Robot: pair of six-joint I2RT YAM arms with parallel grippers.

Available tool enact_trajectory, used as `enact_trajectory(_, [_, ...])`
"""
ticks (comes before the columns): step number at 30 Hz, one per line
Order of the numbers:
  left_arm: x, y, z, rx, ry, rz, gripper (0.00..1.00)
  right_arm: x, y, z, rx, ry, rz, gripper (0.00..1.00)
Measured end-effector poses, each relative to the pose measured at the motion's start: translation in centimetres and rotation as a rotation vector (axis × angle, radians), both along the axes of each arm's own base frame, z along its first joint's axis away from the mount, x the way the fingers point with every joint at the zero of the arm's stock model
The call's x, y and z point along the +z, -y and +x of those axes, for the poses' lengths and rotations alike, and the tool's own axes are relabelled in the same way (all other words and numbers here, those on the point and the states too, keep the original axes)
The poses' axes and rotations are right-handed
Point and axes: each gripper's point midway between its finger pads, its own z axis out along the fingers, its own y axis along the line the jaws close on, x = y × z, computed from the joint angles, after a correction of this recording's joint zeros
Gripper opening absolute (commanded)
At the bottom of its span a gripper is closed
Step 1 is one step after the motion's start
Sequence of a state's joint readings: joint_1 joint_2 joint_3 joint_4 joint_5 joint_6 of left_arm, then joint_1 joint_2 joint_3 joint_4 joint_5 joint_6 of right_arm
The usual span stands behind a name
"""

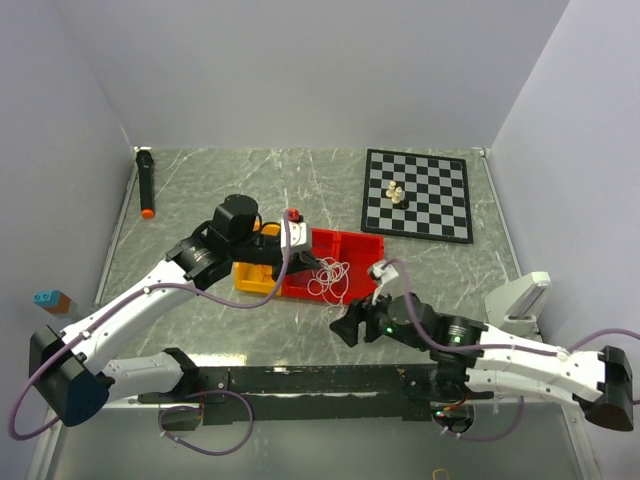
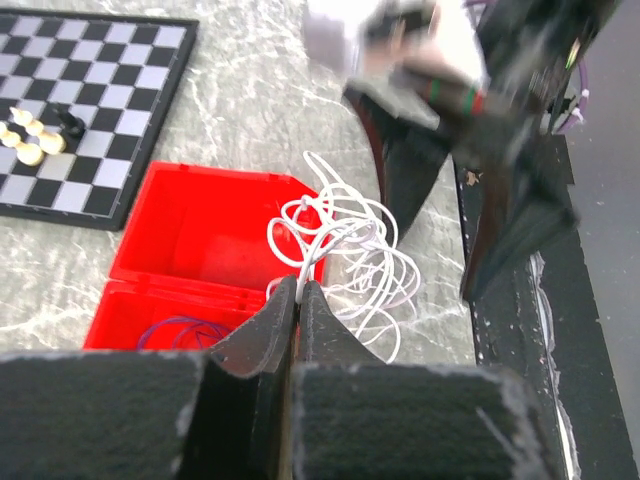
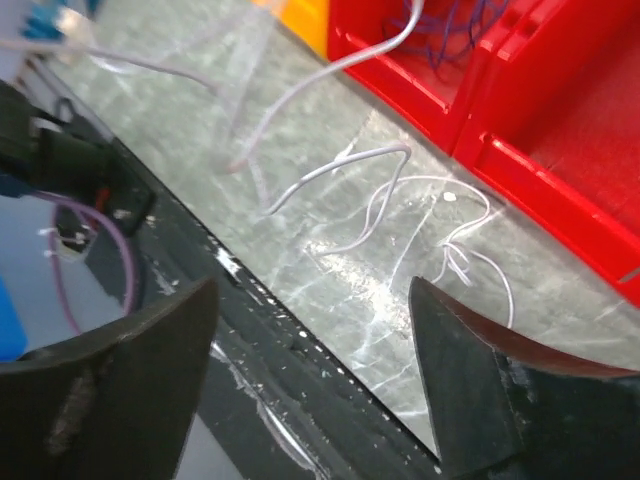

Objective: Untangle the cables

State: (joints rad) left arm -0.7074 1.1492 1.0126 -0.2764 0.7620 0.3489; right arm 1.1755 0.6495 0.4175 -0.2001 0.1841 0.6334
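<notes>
1. Top external view: cables (image 1: 328, 278), a white curly clump, hanging from the left tool above the near edge of the red tray (image 1: 350, 245). Left tool (image 1: 305, 262) at the clump's upper left, right tool (image 1: 347, 326) just beside its near edge.
2. Left wrist view: left tool (image 2: 298, 300) pressed together, pinching one white strand at the clump's edge. Thin purple loop (image 2: 175, 330) lying apart inside the red tray (image 2: 190, 230).
3. Right wrist view: right tool (image 3: 310, 345) spread wide, holding nothing, low over the bare worktop (image 3: 330, 290). Loose white strands (image 3: 380, 190) just ahead of the fingers.
4. Handling, as judged: very light, limp and springy. Loops prone to snagging each other. Thin and smooth, likely to slip from flat pads. Hard pulls apt to tighten knots.
5. Hold point, as judged: an outer loop or free end on the near side, well apart from the left pinch.
</notes>
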Motion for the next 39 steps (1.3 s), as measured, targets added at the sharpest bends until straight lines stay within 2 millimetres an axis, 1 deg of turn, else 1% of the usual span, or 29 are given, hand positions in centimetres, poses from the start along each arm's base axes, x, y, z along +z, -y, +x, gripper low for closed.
enact_trajectory(2, [0.4,0.0,0.1,0.002,0.006,-0.007,0.01,-0.6,-0.5,0.2,0.007,0.001,-0.022,0.89])
enact_trajectory(4, [0.9,0.1,0.2,0.004,0.013,-0.015,0.01,-1.8,-1.0,0.6,0.011,-0.002,-0.067,0.86])
enact_trajectory(5, [1.1,0.1,0.3,0.006,0.016,-0.017,0.01,-2.2,-1.1,0.7,0.013,-0.003,-0.081,0.83])
enact_trajectory(7, [1.3,0.0,0.4,0.007,0.02,-0.021,0.01,-3.0,-1.4,1.2,0.011,-0.005,-0.11,0.74])
enact_trajectory(9, [1.5,0.0,0.5,0.01,0.022,-0.024,0.01,-3.4,-1.7,2.0,-0.006,-0.005,-0.115,0.61])
enact_trajectory(11, [1.8,0.0,0.5,0.014,0.021,-0.028,0.01,-3.4,-1.8,2.8,-0.03,-0.003,-0.105,0.44])
enact_trajectory(14, [2.1,-0.2,0.6,0.025,0.012,-0.034,0.01,-2.6,-2.1,4.2,-0.067,0.016,-0.059,0.19])
enact_trajectory(15, [2.2,-0.2,0.7,0.028,0.01,-0.036,0.01,-2.2,-2.2,4.5,-0.075,0.023,-0.039,0.07])
enact_trajectory(16, [2.4,-0.3,0.8,0.034,0.008,-0.04,0.01,-2.0,-2.3,4.7,-0.083,0.031,-0.021,0.0])
enact_trajectory(19, [3.2,-0.6,1.0,0.047,0.007,-0.051,0.01,-1.7,-2.3,4.9,-0.092,0.039,0.015,0.0])
enact_trajectory(22, [4.5,-0.9,1.4,0.064,0.017,-0.063,0.01,-1.6,-1.9,4.7,-0.103,0.037,0.043,0.0])
enact_trajectory(25, [7.1,-1.4,2.3,0.103,0.065,-0.081,0.01,-1.5,-0.7,4.2,-0.127,0.031,0.074,0.0])
enact_trajectory(26, [8.2,-1.6,2.7,0.119,0.089,-0.091,0.01,-1.5,-0.2,4.1,-0.138,0.027,0.083,0.0])
enact_trajectory(28, [11.3,-2.2,4.0,0.18,0.167,-0.117,0.01,-1.5,0.8,3.7,-0.163,0.016,0.104,0.0])
enact_trajectory(30, [14.9,-3.0,5.4,0.263,0.258,-0.152,0.01,-1.9,1.8,3.4,-0.192,-0.004,0.109,0.0])
enact_trajectory(34, [21.7,-5.0,8.1,0.451,0.418,-0.226,0.01,-3.7,3.8,2.7,-0.263,-0.072,0.092,0.0])
enact_trajectory(37, [25.1,-6.5,9.6,0.571,0.496,-0.274,0.01,-5.2,5.0,2.3,-0.305,-0.123,0.063,0.0])
enact_trajectory(39, [26.4,-7.3,10.3,0.628,0.524,-0.297,0.01,-6.0,5.6,2.0,-0.32,-0.145,0.041,0.0])
